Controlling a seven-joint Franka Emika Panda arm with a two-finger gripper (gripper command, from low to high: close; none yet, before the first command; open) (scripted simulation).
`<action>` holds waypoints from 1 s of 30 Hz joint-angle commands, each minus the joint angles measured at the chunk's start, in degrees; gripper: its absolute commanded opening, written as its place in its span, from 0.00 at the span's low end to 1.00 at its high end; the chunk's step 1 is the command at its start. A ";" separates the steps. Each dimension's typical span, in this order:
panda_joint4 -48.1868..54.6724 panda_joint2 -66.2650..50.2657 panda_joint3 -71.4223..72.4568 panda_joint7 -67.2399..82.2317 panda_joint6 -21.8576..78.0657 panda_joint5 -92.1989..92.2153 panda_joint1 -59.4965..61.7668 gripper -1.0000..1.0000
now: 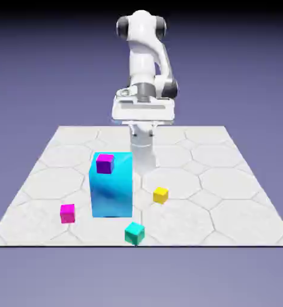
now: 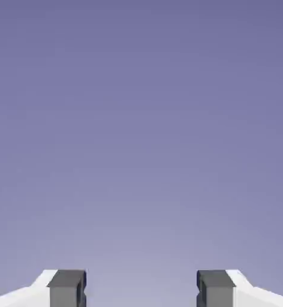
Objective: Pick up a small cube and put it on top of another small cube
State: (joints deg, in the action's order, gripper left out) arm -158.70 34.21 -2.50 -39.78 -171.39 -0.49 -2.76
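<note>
1. In the exterior view we look from above and across the counter (image 1: 240, 180), far enough back to take in the whole robot arm (image 1: 145, 66).
2. In the hand view we look along the end effector (image 2: 141, 291) at bare backdrop.
3. We find no shared objects.

even, sharp render (faint soft shadows)
</note>
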 commanded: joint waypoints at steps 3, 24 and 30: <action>5.73 3.86 -6.23 6.67 6.51 -1.22 -5.15 0.50; 45.86 30.87 -49.84 53.31 52.06 -9.75 -41.22 0.50; 57.32 38.59 -62.30 66.64 65.07 -12.19 -51.52 0.50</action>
State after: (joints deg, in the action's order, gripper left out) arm -101.38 72.80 -64.80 26.86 -106.32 -12.68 -54.27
